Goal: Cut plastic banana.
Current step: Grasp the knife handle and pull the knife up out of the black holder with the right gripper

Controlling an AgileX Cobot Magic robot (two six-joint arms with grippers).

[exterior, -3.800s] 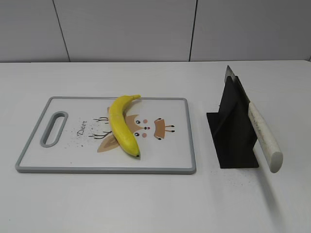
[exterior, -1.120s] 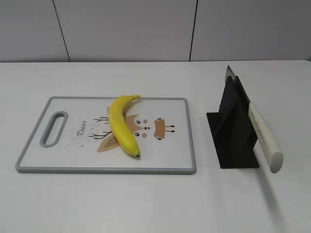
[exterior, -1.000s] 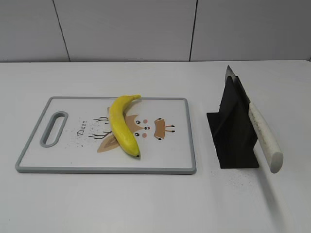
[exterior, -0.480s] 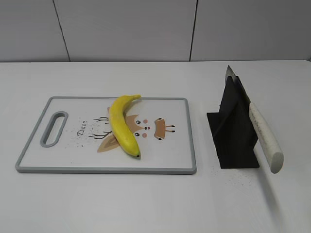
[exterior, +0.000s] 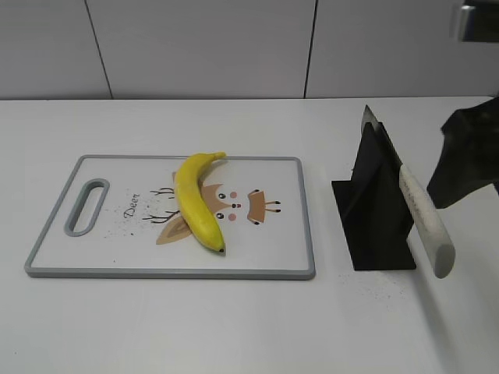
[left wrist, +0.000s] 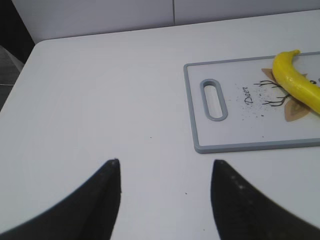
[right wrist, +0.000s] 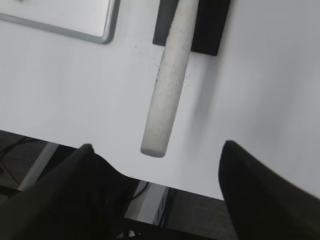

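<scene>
On my right wrist feed, the right pincer (right wrist: 157, 200) has its two dark fingers (right wrist: 95, 175) spread wide with nothing between them. Just ahead of that gap is the butt of the knife handle (right wrist: 167, 90), pale and speckled, running away from me up to the black knife stand (right wrist: 212, 27). No contact that I can see; the handle end sits apart from both fingers. Past the left finger, a grey corner of the cutting board (right wrist: 102, 32) shows.

Over to my left wrist feed: the left pincer (left wrist: 165, 165) is also wide open and holding nothing, both tips over bare white table (left wrist: 100, 100). Ahead and to the right of it lies the board, its slotted handle end nearest me. Further along, the plastic banana (left wrist: 295, 82) lies flat on the board's printed face, well clear of my fingers.

From the exterior camera, the banana (exterior: 195, 202) lies near the board's (exterior: 257, 257) middle, stem toward the far edge, dark tip toward the near edge. My right arm (exterior: 468, 156) shows as a dark shape just right of the stand (exterior: 374, 218), beside the knife (exterior: 425, 222) leaning there.
</scene>
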